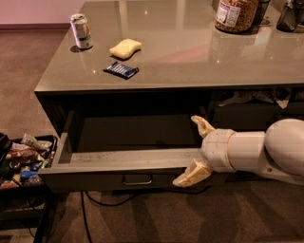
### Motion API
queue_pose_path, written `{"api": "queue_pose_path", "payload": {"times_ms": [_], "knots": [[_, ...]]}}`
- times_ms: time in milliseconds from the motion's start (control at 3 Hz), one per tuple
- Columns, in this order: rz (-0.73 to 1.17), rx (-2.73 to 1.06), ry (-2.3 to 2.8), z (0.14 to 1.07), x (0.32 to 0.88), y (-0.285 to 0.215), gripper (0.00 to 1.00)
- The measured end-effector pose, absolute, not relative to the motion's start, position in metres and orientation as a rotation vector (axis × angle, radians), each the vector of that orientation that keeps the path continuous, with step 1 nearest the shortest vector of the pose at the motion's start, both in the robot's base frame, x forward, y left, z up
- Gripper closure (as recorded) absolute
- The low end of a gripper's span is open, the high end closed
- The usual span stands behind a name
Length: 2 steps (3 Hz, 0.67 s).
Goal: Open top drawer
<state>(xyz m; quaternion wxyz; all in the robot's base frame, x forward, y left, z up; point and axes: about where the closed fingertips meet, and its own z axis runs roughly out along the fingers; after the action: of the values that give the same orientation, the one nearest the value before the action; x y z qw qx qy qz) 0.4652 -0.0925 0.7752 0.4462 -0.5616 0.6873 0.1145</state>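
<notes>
The top drawer (95,178) is pulled well out from under the grey tabletop, showing its dark inside and its shallow floor. A small loop handle (137,180) sits at the middle of its front panel. My gripper (194,149) is at the right end of the drawer front, open, its two cream fingers spread apart: one fingertip (199,121) over the drawer's inside, the other (184,179) in front of the panel. The fingers hold nothing.
On the tabletop (190,61) stand a soda can (80,31), a yellow sponge (125,48), a dark blue packet (121,70) and a jar (234,14) at the back. A black bin of snack packets (21,159) sits at the left on a black stand.
</notes>
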Motion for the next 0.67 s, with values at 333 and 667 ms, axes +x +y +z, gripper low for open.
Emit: {"api": "queue_pose_path", "payload": {"times_ms": [333, 667], "knots": [[0.218, -1.372, 1.774, 0.7671, 0.4879, -0.1057, 0.00], [0.224, -1.369, 1.782, 0.7665, 0.4883, -0.1043, 0.00]]}}
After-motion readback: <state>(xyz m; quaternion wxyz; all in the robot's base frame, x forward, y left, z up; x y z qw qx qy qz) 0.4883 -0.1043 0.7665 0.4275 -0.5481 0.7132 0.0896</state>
